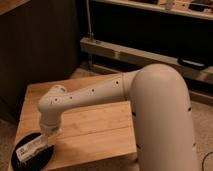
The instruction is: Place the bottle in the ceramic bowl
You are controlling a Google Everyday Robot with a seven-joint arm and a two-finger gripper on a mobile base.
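The black ceramic bowl point(22, 160) sits at the front left corner of the wooden table point(95, 125). The small white bottle point(31, 147) with a printed label lies across the bowl, tilted. My gripper point(46, 138) reaches down from the white arm point(90, 95) to the bottle's right end, at the bowl's right rim. The wrist hides the fingers.
The table's front edge and left edge run close to the bowl. My large white arm body point(162, 115) fills the right of the view. A metal rail and dark shelving point(150, 55) stand behind the table, on a speckled floor.
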